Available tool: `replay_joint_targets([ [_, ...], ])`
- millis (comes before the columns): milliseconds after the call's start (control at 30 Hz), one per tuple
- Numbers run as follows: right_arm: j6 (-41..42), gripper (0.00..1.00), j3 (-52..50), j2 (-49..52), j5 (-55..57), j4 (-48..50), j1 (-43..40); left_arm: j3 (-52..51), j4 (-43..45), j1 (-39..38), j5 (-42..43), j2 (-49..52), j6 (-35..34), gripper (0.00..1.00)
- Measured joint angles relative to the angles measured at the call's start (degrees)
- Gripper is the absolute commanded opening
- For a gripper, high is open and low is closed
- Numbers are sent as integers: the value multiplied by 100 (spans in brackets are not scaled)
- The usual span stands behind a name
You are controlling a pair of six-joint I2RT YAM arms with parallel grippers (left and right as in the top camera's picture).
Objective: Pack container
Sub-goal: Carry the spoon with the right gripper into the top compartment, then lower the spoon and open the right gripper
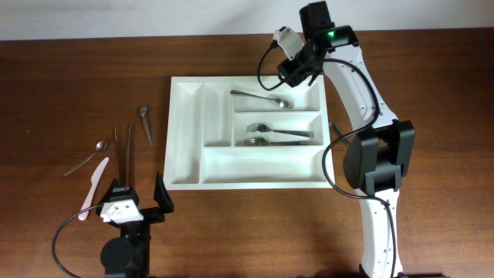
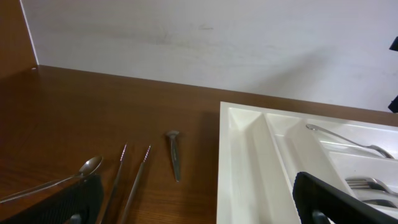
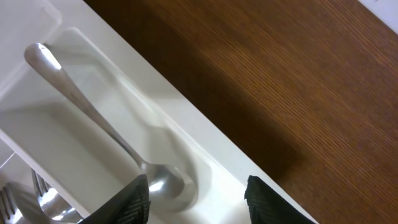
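White container: mid-table, long side to the wall, with one spoon in the far long compartment, forks in the one below it, and the two narrow compartments bare. Right gripper: over the right end of the spoon's compartment, jaws parted and holding nothing. Left gripper: near the tray's front left corner, jaws spread wide and empty, with a loose spoon, white plastic knife, two thin rods and short metal piece on the wood nearby.
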Motion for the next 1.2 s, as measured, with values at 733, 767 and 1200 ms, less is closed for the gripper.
replay_joint_targets([
  [733,20,50,-146,225,-35,-407,262,0,0,0,0,0,0,99],
  [767,15,50,-146,236,-35,-409,282,0,0,0,0,0,0,99],
  [1200,20,50,-153,525,-35,-409,396,0,0,0,0,0,0,99],
])
